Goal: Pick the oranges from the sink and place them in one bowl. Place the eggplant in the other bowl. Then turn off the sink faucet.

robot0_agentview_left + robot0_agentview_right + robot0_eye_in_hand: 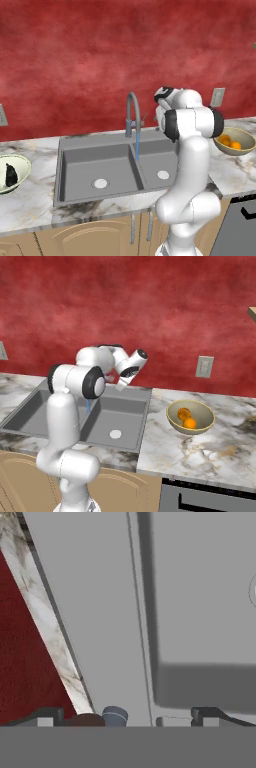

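Red wall (pixel 75 60) takes up the whole back of the kitchen, and under it runs a marble counter (pixel 30 200) with wooden cabinet doors (pixel 90 240) below. Set into the counter is the grey double sink (pixel 100 170), both basins bare apart from a white drain disc in each, and a thin stream of water drops from the spout into the sink. Robot arm (pixel 187 170) stands right in front of the sink's right side, bent over toward the back rim. Tall grey faucet (pixel 132 115) arches up behind the divider with its bluish end pointing down. Off on the right counter sits the tan bowl (pixel 190 417) with both oranges (pixel 187 419) inside it, touching each other. Way over on the left counter is the pale bowl (pixel 14 172) holding the dark eggplant (pixel 10 175). The gripper (pixel 125 721) hangs near the faucet base at the back of the sink, fingers spread wide apart with nothing between them; in the hand view a small bluish-grey faucet part (pixel 115 716) shows just between the two tips.
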Robot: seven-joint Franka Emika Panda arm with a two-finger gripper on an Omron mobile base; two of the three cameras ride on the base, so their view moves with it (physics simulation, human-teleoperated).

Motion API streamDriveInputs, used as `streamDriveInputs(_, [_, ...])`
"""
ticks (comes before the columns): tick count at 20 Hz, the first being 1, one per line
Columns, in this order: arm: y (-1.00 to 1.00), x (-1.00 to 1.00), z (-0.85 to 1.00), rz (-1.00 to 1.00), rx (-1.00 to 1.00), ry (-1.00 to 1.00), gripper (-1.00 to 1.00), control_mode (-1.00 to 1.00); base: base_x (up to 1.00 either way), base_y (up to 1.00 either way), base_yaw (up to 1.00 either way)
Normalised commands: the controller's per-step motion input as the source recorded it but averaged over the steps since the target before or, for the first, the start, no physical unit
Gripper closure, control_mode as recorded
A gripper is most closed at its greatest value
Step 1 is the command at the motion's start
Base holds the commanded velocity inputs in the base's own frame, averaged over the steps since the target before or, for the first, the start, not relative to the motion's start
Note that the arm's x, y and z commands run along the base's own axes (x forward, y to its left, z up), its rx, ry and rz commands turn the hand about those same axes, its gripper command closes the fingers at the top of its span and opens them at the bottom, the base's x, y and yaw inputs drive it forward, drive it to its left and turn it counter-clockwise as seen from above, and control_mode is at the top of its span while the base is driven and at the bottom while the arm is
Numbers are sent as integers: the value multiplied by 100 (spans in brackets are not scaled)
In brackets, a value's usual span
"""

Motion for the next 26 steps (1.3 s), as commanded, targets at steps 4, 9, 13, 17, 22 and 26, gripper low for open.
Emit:
streamDriveInputs(4, [0,29,-14,0,2,0,-100,-100,0,0,0])
streamDriveInputs(9, [1,25,-14,0,1,0,-100,-100,0,0,0])
streamDriveInputs(13, [13,21,-12,0,0,0,-100,-100,0,0,0])
streamDriveInputs(17, [19,22,-12,0,0,0,-100,-100,0,0,0])
streamDriveInputs(22, [20,10,-16,0,0,0,-100,-100,0,0,0])
streamDriveInputs(26, [12,10,-15,0,0,0,-100,-100,0,0,0])
